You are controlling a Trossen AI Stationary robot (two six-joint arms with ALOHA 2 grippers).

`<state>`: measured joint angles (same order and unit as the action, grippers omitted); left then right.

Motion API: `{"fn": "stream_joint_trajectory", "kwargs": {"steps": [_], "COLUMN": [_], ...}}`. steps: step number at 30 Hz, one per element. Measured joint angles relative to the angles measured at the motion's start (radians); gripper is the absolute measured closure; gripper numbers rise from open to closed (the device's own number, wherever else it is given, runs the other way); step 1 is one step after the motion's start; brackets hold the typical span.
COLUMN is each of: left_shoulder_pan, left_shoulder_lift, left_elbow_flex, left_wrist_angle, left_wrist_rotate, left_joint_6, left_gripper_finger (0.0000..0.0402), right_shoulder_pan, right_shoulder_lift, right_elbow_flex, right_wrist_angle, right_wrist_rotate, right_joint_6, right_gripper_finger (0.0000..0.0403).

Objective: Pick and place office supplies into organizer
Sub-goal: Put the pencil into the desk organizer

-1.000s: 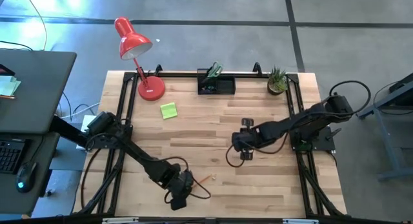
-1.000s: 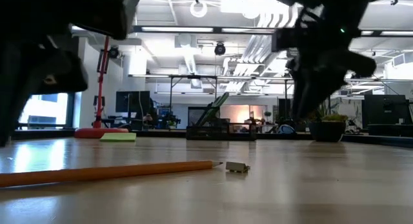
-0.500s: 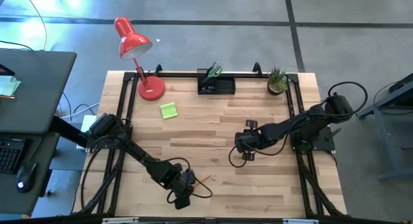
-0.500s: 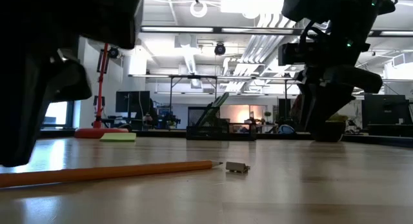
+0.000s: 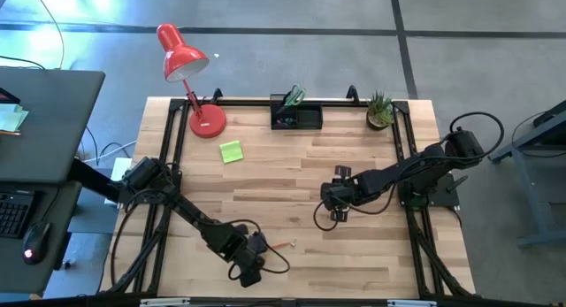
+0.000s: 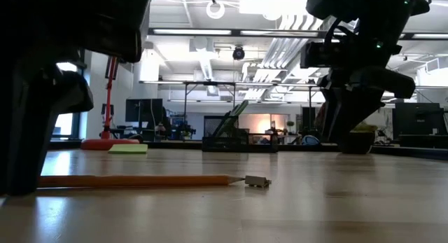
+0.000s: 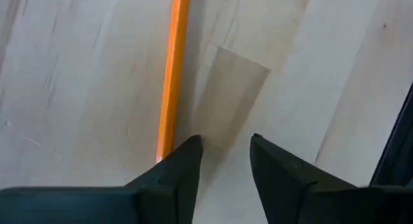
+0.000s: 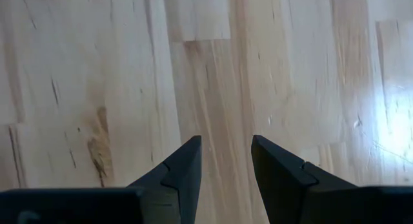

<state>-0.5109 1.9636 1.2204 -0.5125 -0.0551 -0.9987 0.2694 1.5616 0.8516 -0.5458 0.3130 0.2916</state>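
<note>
An orange pencil (image 7: 173, 75) lies flat on the table near its front edge, its point by a tiny block (image 6: 257, 181). My left gripper (image 7: 222, 150) stands open over the pencil's blunt end (image 6: 49, 181), pointing down. The pencil runs outside one finger, and nothing is between the fingers. My right gripper (image 8: 224, 156) hangs open over bare wood right of the middle (image 5: 336, 205). The black organizer (image 5: 297, 118) sits at the far edge with green-handled scissors (image 5: 294, 95) sticking up from it. A lime sticky-note pad (image 5: 231, 151) lies flat to its left. My left gripper has the pencil's blunt end (image 7: 162, 153) right beside the outer side of one finger (image 7: 187, 153). I cannot tell whether they touch. The pencil lies on the table, outside the gap.
A red desk lamp (image 5: 187, 72) stands at the far left corner, and a small potted plant (image 5: 380, 110) at the far right. Black rails (image 5: 402, 139) run along the table's sides. Bare wood lies between the two grippers and the organizer.
The pencil has turned about on the table: its point has stayed by the tiny block, while its blunt end has slid toward the far edge. My left gripper has come down closer to the table beside that end.
</note>
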Motion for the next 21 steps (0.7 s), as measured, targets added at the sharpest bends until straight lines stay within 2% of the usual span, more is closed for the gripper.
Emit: {"fn": "stream_joint_trajectory", "kwargs": {"steps": [7,13,21], "left_shoulder_pan": [0.000,0.000,0.002], "left_shoulder_lift": [0.005,0.002,0.010], "left_elbow_flex": [0.073,0.181,0.099], "left_wrist_angle": [-0.097,-0.235,-0.228], "left_wrist_rotate": [-0.008,-0.096,-0.121], "left_joint_6": [0.176,0.293,0.286], "left_gripper_finger": [0.0300,0.0306,0.0289], "right_shoulder_pan": [0.011,0.015,0.034], "right_shoulder_lift": [0.000,0.000,0.000], "right_elbow_flex": [0.000,0.000,0.000], "right_wrist_angle": [0.005,0.011,0.012], "right_wrist_rotate": [-0.003,-0.003,0.017], "right_joint_6": [-0.002,0.003,-0.001], "right_gripper_finger": [0.0274,0.0274,0.0274]}}
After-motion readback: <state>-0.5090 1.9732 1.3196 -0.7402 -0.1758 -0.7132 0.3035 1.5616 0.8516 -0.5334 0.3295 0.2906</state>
